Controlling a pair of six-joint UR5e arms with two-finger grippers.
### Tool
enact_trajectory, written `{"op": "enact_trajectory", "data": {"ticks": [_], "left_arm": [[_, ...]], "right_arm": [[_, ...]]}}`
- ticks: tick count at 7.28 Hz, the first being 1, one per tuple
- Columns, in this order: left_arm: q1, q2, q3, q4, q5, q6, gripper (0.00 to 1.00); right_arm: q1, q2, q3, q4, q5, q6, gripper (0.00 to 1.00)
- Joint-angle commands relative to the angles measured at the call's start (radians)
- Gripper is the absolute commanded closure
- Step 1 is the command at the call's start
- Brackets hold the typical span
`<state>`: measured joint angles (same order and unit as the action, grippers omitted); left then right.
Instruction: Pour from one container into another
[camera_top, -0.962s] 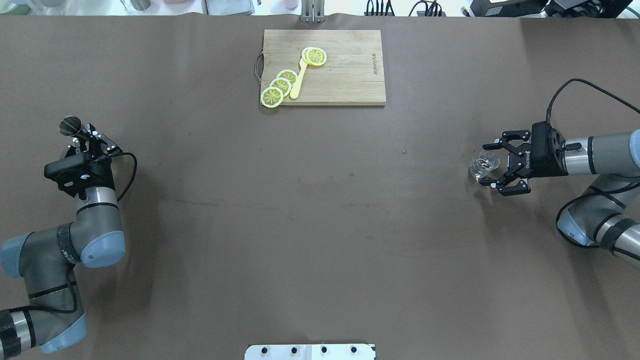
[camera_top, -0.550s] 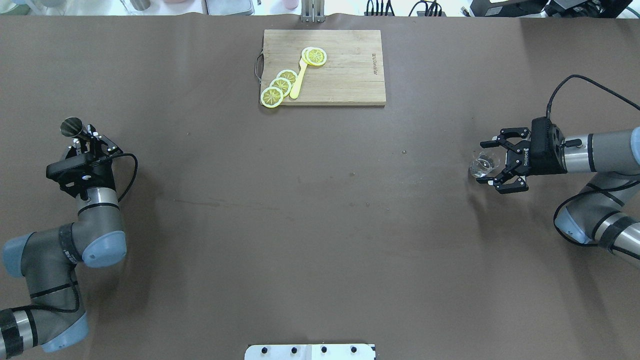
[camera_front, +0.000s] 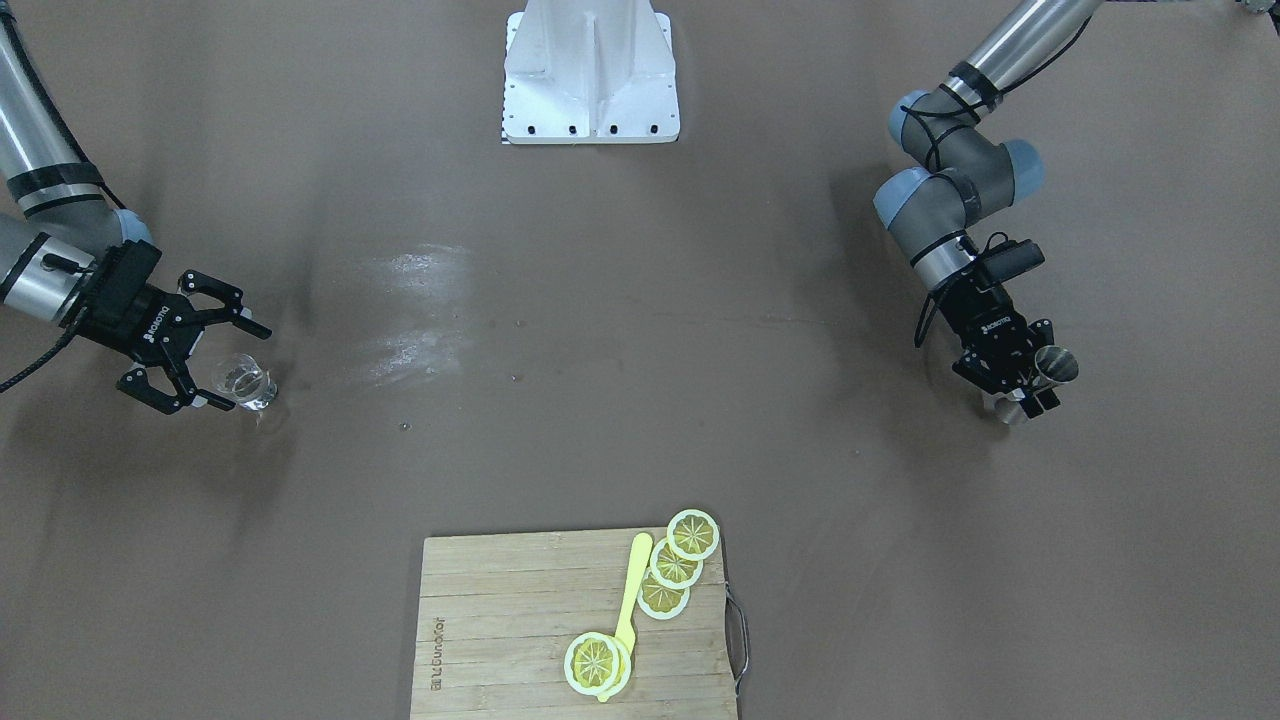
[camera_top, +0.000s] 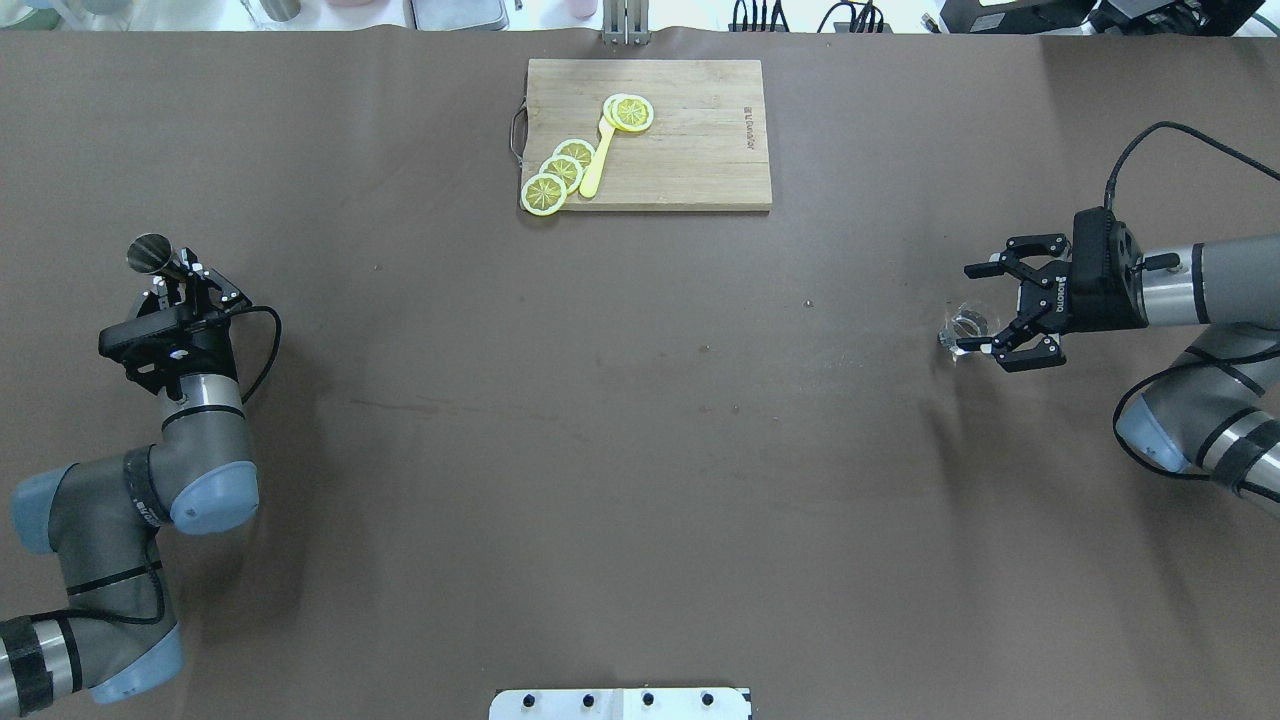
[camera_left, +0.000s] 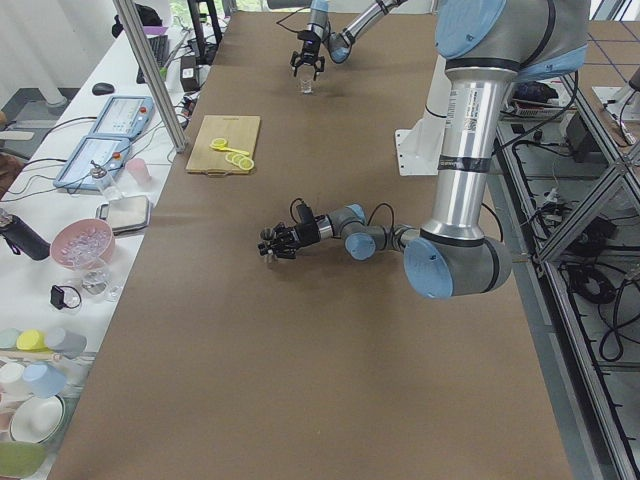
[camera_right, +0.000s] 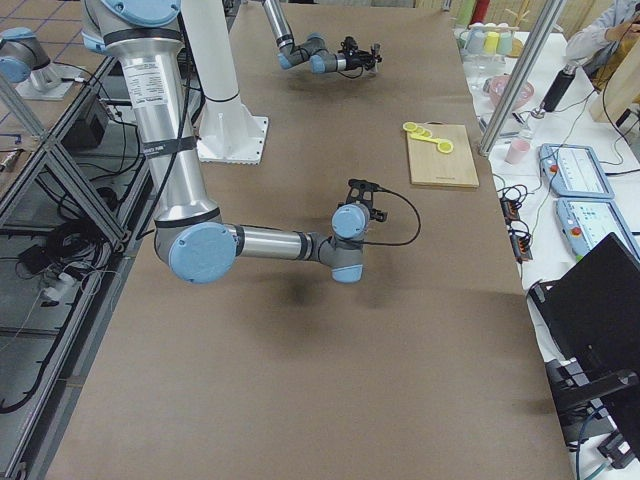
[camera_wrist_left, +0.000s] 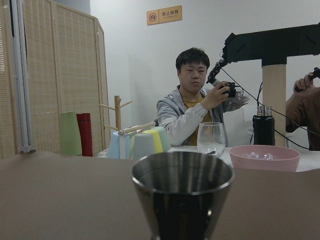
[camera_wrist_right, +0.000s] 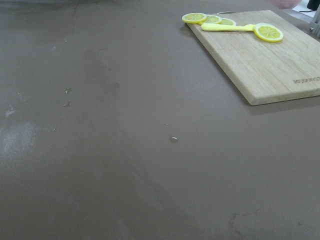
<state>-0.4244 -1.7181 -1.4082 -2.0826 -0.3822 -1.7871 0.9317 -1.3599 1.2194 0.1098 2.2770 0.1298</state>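
The steel jigger (camera_top: 148, 253) stands tilted at the table's left, and my left gripper (camera_top: 175, 275) is shut on its waist. From the front the jigger (camera_front: 1055, 366) shows in that gripper (camera_front: 1030, 392). Its open cup (camera_wrist_left: 182, 192) shows at the bottom middle of the left wrist view. The small clear glass cup (camera_top: 966, 327) stands on the table at the right. My right gripper (camera_top: 975, 308) is open around it, with the cup close to the near finger. From the front the glass cup (camera_front: 245, 387) sits low between the spread fingers of that gripper (camera_front: 238, 355). The right wrist view shows neither cup nor fingers.
A wooden cutting board (camera_top: 690, 150) with lemon slices (camera_top: 560, 170) and a yellow utensil lies at the far middle. The robot's white base (camera_top: 620, 703) is at the near edge. Operators, glasses and bowls stand beyond the table's far edge.
My open right gripper has risen a little and opened slightly wider; the glass cup stayed put. The left arm nudged slightly with the jigger.
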Motion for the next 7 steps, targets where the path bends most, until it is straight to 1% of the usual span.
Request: {"op": "enact_trajectory", "data": {"ticks": [1,2,3,4,5,6,7], "left_arm": [[0.001,-0.001,0.002,-0.001,0.0,0.0,1.0],[0.001,-0.001,0.003,-0.001,0.0,0.0,0.86],[0.001,-0.001,0.003,-0.001,0.0,0.0,0.86],[0.001,-0.001,0.006,-0.001,0.0,0.0,0.82],[0.003,-0.003,0.006,-0.001,0.0,0.0,0.76],[0.003,-0.003,0.006,-0.004,0.0,0.0,0.66],[0.004,-0.003,0.009,-0.005,0.0,0.0,0.54]], "right_arm": [[0.076,-0.008,0.112,-0.183,0.064,0.001,0.0],[0.137,-0.007,0.153,-0.335,0.138,-0.002,0.0],[0.181,-0.007,0.196,-0.48,0.174,-0.007,0.0],[0.208,-0.007,0.233,-0.619,0.199,-0.01,0.0],[0.238,-0.004,0.274,-0.791,0.21,-0.012,0.0],[0.263,-0.008,0.319,-0.931,0.197,-0.018,0.0],[0.289,-0.01,0.356,-1.116,0.169,-0.018,0.0]]}}
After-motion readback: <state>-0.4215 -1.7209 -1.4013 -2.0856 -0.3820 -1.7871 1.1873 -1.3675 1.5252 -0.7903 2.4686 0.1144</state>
